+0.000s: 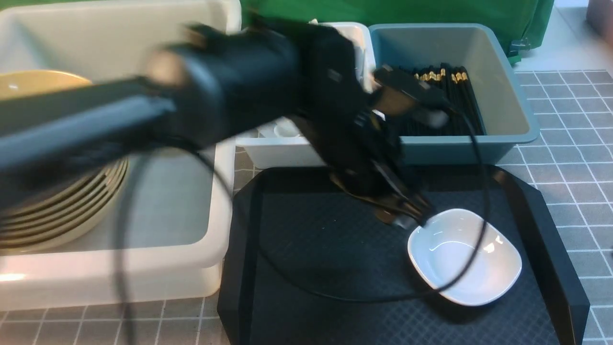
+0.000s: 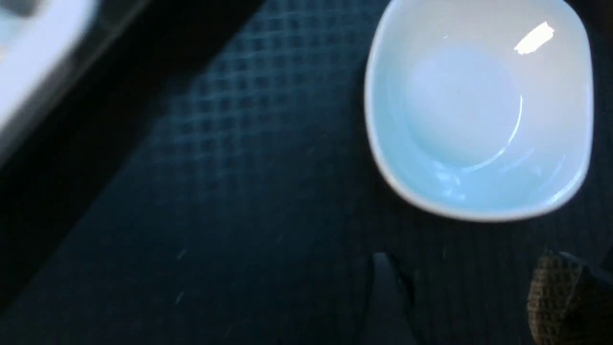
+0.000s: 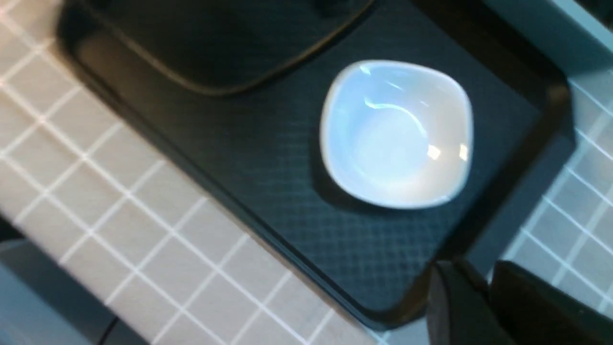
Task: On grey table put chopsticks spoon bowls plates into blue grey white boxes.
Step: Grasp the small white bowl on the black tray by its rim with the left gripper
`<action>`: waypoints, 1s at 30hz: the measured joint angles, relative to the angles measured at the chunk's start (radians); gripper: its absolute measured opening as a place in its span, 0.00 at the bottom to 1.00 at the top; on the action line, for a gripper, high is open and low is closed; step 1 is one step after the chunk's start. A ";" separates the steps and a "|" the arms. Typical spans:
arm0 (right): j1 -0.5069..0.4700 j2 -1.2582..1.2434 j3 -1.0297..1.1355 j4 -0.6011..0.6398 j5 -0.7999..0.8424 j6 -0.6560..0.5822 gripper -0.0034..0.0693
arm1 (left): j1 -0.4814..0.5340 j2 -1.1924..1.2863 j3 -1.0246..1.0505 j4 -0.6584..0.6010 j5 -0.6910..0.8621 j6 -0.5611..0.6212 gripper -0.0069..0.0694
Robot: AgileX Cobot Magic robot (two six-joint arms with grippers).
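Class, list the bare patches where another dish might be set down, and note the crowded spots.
Free: the black tray left of the white dish; the large white box, right of the stacked bowls. Crowded: the tray's far side, where the left gripper hangs by the dish; the teal box, lined with chopsticks.

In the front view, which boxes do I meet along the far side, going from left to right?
large white box holding the bowls → small grey-white box → blue box holding the chopsticks
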 joint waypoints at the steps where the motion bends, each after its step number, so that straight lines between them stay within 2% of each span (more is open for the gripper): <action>1: 0.000 -0.025 0.019 -0.008 0.003 0.018 0.23 | -0.007 0.041 -0.029 -0.001 -0.005 0.000 0.54; 11: 0.000 -0.066 0.048 -0.012 0.004 0.039 0.23 | -0.009 0.257 -0.173 -0.020 -0.034 -0.013 0.54; 20: 0.000 -0.066 0.048 -0.013 0.004 0.039 0.23 | -0.009 0.343 -0.193 -0.114 -0.053 -0.027 0.51; 21: 0.000 -0.066 0.048 -0.013 0.004 0.039 0.23 | -0.009 0.346 -0.193 -0.120 -0.053 -0.027 0.49; 26: 0.000 -0.066 0.048 -0.013 0.004 0.039 0.23 | -0.007 0.343 -0.202 -0.157 -0.036 -0.025 0.19; 30: 0.000 -0.051 0.048 0.007 0.004 0.021 0.21 | -0.003 0.302 -0.236 -0.151 0.033 0.003 0.10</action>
